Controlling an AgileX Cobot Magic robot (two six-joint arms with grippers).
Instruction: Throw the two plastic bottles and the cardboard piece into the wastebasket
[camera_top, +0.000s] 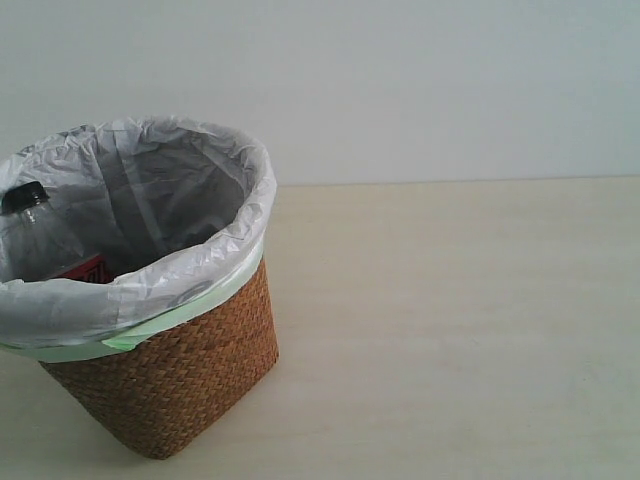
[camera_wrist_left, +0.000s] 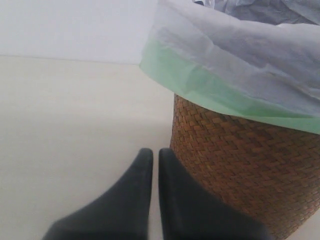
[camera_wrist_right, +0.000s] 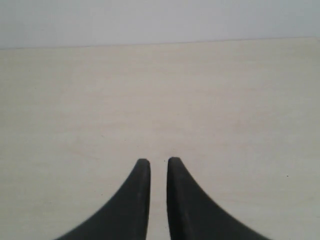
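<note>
The wastebasket (camera_top: 170, 385) stands at the near left of the table (camera_top: 450, 330). Its brown wicker is lined with a crinkled white bag (camera_top: 150, 290), folded over the rim with a pale green edge, so whatever drops in is caught. The black-capped bottle (camera_top: 30, 215) leans inside against the left wall, its red label peeking over the rim. I can't see the other bottle or the cardboard piece; the basket's depths are hidden. The left gripper (camera_wrist_left: 155, 152) hangs just beside the wicker, clenched on nothing. The right gripper (camera_wrist_right: 158, 161) is likewise pinched together and empty over bare table, both seemingly parked.
</note>
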